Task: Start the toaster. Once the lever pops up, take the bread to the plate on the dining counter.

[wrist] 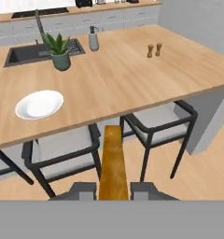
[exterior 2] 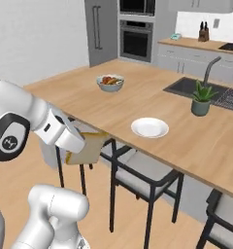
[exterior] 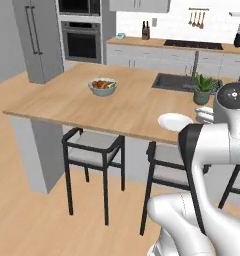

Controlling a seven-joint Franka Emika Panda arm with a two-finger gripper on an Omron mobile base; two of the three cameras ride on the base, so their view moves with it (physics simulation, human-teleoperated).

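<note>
The white arm rose from the base and bent forward at the elbow. Its gripper (wrist: pixel 113 190) reached out level, fingers (wrist: pixel 83 190) closed on the bread (wrist: pixel 113 161), held edge-on.

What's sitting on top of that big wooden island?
On the dining counter sit an empty white plate, a bowl of fruit, a potted plant, a soap dispenser and two small shakers. The sink's inside is partly hidden by the plant.
</note>
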